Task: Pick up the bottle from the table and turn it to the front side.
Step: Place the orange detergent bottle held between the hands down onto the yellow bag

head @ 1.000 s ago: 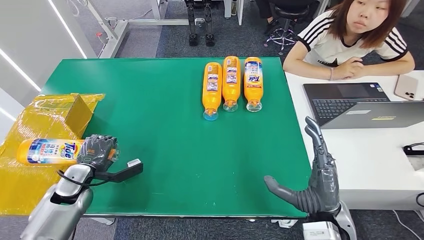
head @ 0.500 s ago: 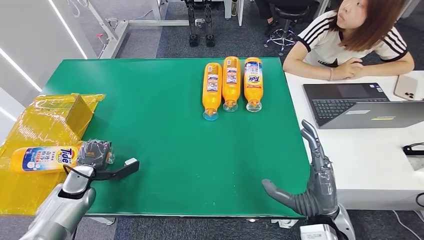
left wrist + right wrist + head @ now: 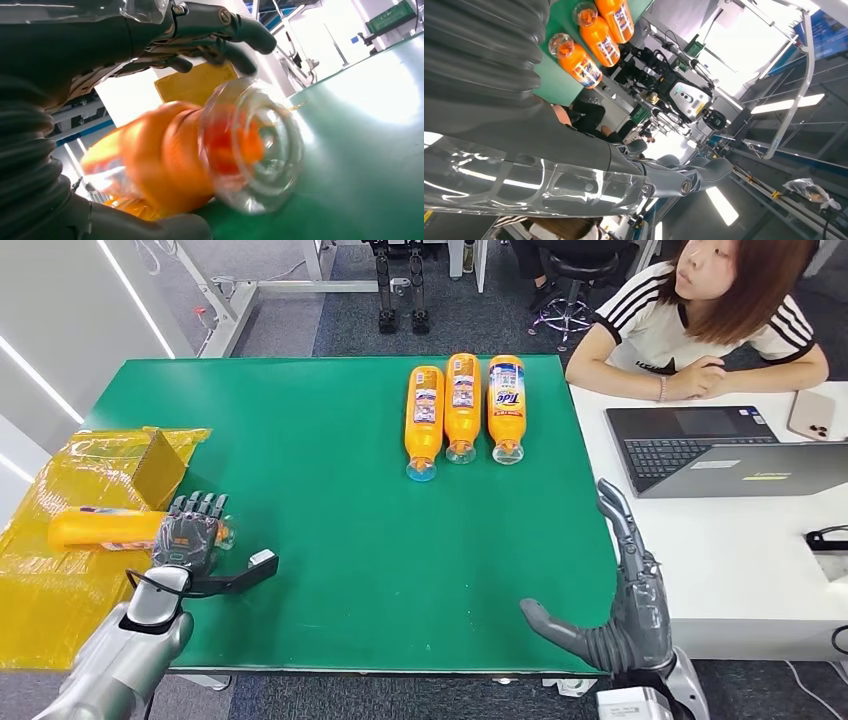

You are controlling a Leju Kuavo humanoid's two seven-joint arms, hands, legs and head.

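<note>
An orange Tide bottle (image 3: pixel 100 528) lies on its side on the yellow wrapped package (image 3: pixel 60 580) at the table's left edge, plain orange side up. Its clear cap end (image 3: pixel 252 160) points at my left hand (image 3: pixel 190 538) and looks blurred in the left wrist view. The left hand's fingers (image 3: pixel 225 30) are stretched out above the bottle's neck, not wrapped around it. My right hand (image 3: pixel 625 605) stands open at the front right corner of the green table (image 3: pixel 330 520), holding nothing.
Three more orange bottles (image 3: pixel 462 405) lie side by side at the far right of the table, also seen as bottles (image 3: pixel 584 45) in the right wrist view. A person (image 3: pixel 715 315) sits at a white desk (image 3: pixel 760 560) with laptops (image 3: pixel 700 445) and a phone (image 3: pixel 812 413).
The bottle has rolled from label up to plain orange side up and shifted slightly right. The left hand's fingers have spread off it. The right hand has barely moved.
</note>
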